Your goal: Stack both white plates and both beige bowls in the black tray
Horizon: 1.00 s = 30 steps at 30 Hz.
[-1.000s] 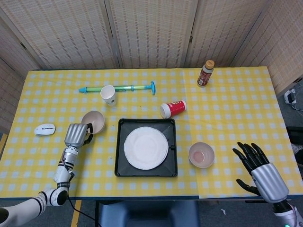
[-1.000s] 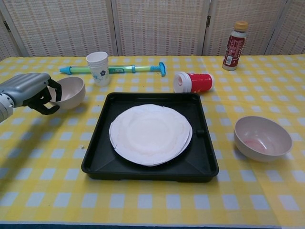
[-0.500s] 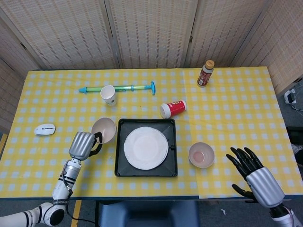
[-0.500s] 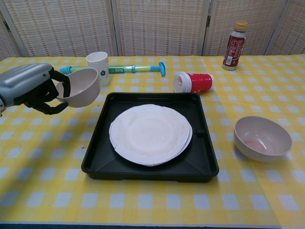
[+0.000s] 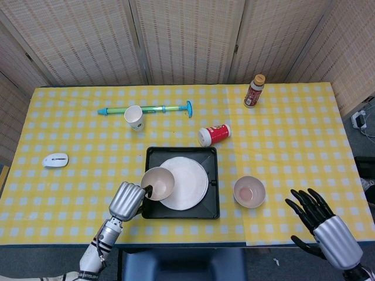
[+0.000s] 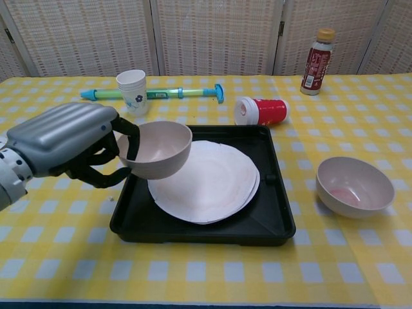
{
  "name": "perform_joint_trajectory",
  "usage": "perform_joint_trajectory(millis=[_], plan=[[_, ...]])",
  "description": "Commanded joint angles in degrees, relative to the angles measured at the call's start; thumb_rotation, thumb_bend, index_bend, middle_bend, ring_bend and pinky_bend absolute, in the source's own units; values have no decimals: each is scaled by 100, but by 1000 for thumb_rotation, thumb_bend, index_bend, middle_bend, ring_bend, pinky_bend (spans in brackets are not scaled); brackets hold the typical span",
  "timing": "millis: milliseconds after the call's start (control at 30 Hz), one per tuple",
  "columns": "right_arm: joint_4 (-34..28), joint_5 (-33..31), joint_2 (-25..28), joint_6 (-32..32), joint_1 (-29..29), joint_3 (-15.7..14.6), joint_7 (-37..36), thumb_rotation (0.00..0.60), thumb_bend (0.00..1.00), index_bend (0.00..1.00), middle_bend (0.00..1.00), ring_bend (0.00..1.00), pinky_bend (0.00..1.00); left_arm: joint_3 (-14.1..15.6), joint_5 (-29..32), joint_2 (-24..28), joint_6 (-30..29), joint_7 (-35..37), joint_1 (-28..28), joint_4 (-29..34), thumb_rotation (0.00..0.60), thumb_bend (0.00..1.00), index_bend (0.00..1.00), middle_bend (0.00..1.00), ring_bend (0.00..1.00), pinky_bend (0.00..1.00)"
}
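Observation:
My left hand [image 5: 126, 201] [image 6: 67, 141] grips a beige bowl [image 5: 158, 182] [image 6: 156, 149] by its rim and holds it in the air over the left side of the black tray [image 5: 208, 205] [image 6: 270, 222]. Two white plates [image 5: 188, 181] [image 6: 212, 183] lie stacked in the tray. The second beige bowl [image 5: 249, 191] [image 6: 355, 187] sits on the table right of the tray. My right hand [image 5: 321, 222] hovers open at the table's near right corner, seen only in the head view.
A red cup [image 5: 214, 134] [image 6: 261, 111] lies on its side behind the tray. A white paper cup [image 5: 134, 117] [image 6: 132, 91] and a teal pump [image 5: 158, 109] [image 6: 167, 94] are at the back left, a bottle [image 5: 254, 91] [image 6: 318, 61] at the back right, a mouse [image 5: 55, 159] at the left.
My left hand lifted the beige bowl from the table left of the tray and carried it right and toward me, over the tray's left side. The right hand shifted slightly.

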<state>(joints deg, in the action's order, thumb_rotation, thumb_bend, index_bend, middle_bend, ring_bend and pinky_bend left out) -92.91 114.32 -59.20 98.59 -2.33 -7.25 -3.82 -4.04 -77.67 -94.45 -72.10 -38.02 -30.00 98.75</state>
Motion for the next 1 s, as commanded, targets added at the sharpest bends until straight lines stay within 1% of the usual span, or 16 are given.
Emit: perform_joint_trajectory(millis=[33, 200, 300, 400, 533, 733, 867, 1000], plan=[[36, 7, 31, 113, 60, -7, -58, 600, 226, 0, 0, 0, 0, -44, 69, -477, 118, -303, -137, -264, 600, 518, 598, 1000, 1000, 1000], [86, -53, 41, 199, 113, 21, -100, 600, 226, 0, 0, 0, 0, -56, -71, -1010, 65, -262, -190, -878, 600, 518, 601, 1000, 1000, 1000], [83, -73, 59, 186, 129, 16, -93, 600, 226, 0, 0, 0, 0, -137, -128, -1263, 15, -227, -232, -1283, 600, 518, 600, 1000, 1000, 1000], [47, -181, 92, 217, 157, 61, -107, 600, 226, 0, 0, 0, 0, -234, -288, -1529, -122, -111, -281, -1865, 600, 518, 601, 1000, 1000, 1000], [39, -275, 109, 170, 132, 106, -182, 600, 225, 0, 0, 0, 0, -342, -272, -1695, -93, 101, -326, -2175, 600, 518, 601, 1000, 1000, 1000], [-6, -298, 109, 22, 82, 118, -145, 600, 226, 0, 0, 0, 0, -403, -302, -1928, -48, 277, -400, -2553, 600, 518, 601, 1000, 1000, 1000], [-20, -331, 112, 30, 89, 139, -162, 600, 226, 0, 0, 0, 0, -423, -341, -2045, -35, 333, -444, -2644, 600, 518, 603, 1000, 1000, 1000], [-24, -306, 108, -32, 73, 126, -143, 600, 226, 0, 0, 0, 0, -378, -367, -2168, -5, 262, -464, -2664, 600, 518, 601, 1000, 1000, 1000]])
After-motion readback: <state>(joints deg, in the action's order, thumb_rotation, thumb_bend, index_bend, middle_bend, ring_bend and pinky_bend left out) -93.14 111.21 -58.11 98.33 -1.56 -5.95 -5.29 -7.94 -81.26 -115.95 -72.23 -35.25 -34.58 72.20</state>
